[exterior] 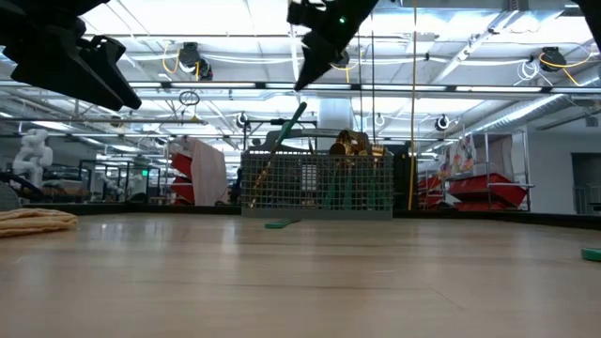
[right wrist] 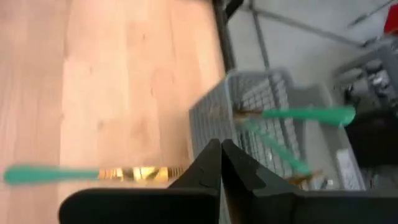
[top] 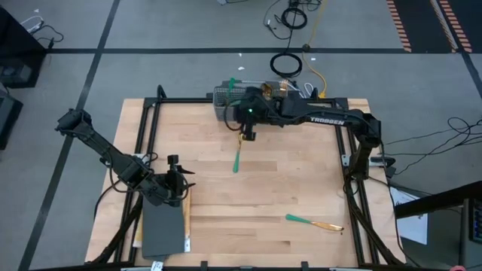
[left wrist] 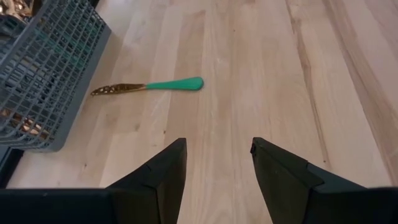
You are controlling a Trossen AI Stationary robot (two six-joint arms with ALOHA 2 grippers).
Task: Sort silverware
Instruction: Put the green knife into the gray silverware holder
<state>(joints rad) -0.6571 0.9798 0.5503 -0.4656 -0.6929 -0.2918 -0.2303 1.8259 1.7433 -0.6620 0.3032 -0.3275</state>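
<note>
**Knife lies just below the closed right tool, handle toward the bench middle**

From above, the right tool (top: 248,135) hangs with its fingers shut and empty just in front of the wire basket (top: 224,96) at the far edge of the bench (top: 301,188). A teal-handled knife (top: 237,159) lies right beside it on the near side, its long axis running roughly away from the basket. A second piece (top: 312,221) lies well apart, near the right front. The left tool (top: 175,175) waits open over a grey tray (top: 162,229), much farther from either.

At bench height, the right tool (exterior: 310,68) is well above the wood; more silverware (exterior: 349,145) stands in the basket.

The left wrist view shows the knife (left wrist: 149,87) beside the basket, gold blade toward it.

The right wrist view shows closed fingers (right wrist: 211,165), the knife (right wrist: 93,175) crosswise beneath them.
</note>
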